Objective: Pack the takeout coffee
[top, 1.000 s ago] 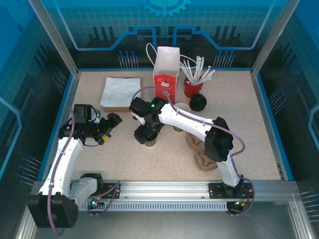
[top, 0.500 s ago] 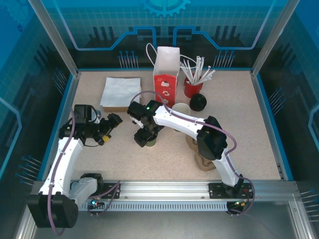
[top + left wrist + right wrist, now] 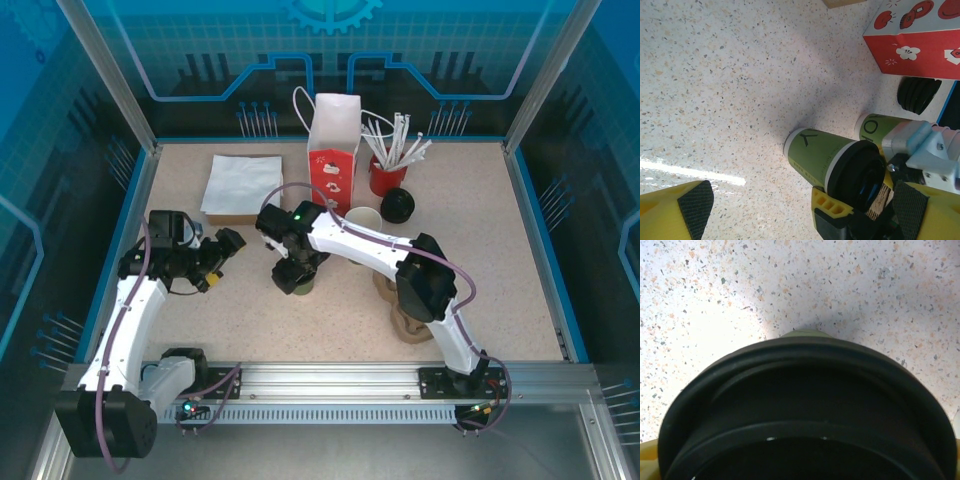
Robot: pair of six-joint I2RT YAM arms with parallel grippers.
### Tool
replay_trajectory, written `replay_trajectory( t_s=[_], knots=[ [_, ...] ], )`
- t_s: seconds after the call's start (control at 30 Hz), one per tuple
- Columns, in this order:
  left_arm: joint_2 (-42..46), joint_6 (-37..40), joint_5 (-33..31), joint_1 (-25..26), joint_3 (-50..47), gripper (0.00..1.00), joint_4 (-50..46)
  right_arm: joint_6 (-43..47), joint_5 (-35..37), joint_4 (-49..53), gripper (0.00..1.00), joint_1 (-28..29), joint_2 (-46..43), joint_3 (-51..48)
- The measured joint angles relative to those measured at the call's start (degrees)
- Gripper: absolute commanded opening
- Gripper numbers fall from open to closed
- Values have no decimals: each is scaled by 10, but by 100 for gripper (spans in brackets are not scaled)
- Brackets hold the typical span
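Note:
The takeout coffee (image 3: 822, 157) is a green paper cup with a white band and a black lid (image 3: 805, 405), standing upright on the table in front of the red paper bag (image 3: 333, 160). My right gripper (image 3: 295, 275) hangs straight over it, its jaws on either side of the lid. One of its yellow fingers (image 3: 832, 207) rests against the lid's rim; the other is hidden. My left gripper (image 3: 225, 255) is open with nothing in it, a short way left of the cup, and its yellow fingers (image 3: 682, 212) frame the left wrist view.
A second, lidless cup (image 3: 362, 220) stands just right of the coffee. Behind it are a stack of black lids (image 3: 397, 205) and a red holder of straws (image 3: 385, 172). Napkins (image 3: 240, 185) lie at the back left. A brown pulp carrier (image 3: 400, 310) sits under the right arm.
The right arm has moved slightly lower over the lidded cup. The left arm has not moved.

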State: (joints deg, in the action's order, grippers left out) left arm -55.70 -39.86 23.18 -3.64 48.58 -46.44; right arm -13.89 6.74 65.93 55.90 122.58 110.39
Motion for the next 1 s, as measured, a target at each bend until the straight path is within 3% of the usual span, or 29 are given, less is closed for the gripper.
replay_trajectory(
  t_s=[0.4,0.57,0.67,0.8,1.0],
  knots=[
    [2,24,38,0,0,95,10,-36,-11,102,82,-3,-179,44],
    [2,29,49,0,0,95,19,-50,-10,163,81,-38,-248,83],
    [2,30,54,0,0,95,20,-52,-7,193,81,-90,-285,97],
    [0,30,61,0,0,95,22,-40,5,222,81,-202,-334,88],
    [-2,30,67,0,0,95,22,-1,9,213,80,-392,-407,-26]
  ],
)
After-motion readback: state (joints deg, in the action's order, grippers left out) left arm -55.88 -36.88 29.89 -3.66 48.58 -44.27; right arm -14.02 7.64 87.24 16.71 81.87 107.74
